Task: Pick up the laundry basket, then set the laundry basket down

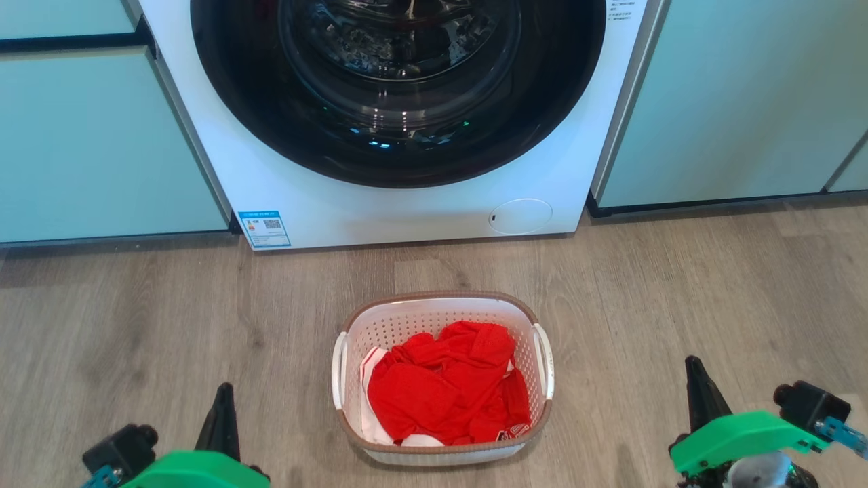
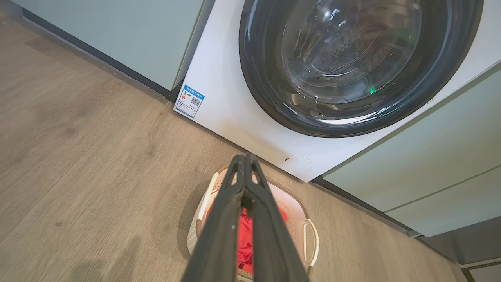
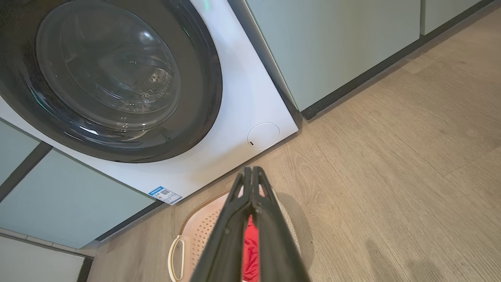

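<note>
A pale wood-look floor (image 1: 135,305) runs up to a white washing machine (image 1: 407,210) set between mint-green cabinets (image 1: 732,102). The left gripper (image 1: 222,392), its fingers pressed together and empty, hovers at the lower left. The right gripper (image 1: 692,364), likewise closed on nothing, hovers at the lower right. Between them and apart from both, the laundry basket (image 1: 400,325) stands on the floor before the machine, with red clothes (image 1: 441,386) inside.

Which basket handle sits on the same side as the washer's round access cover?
The right handle of the laundry basket; the left handle lies toward the blue label.
</note>
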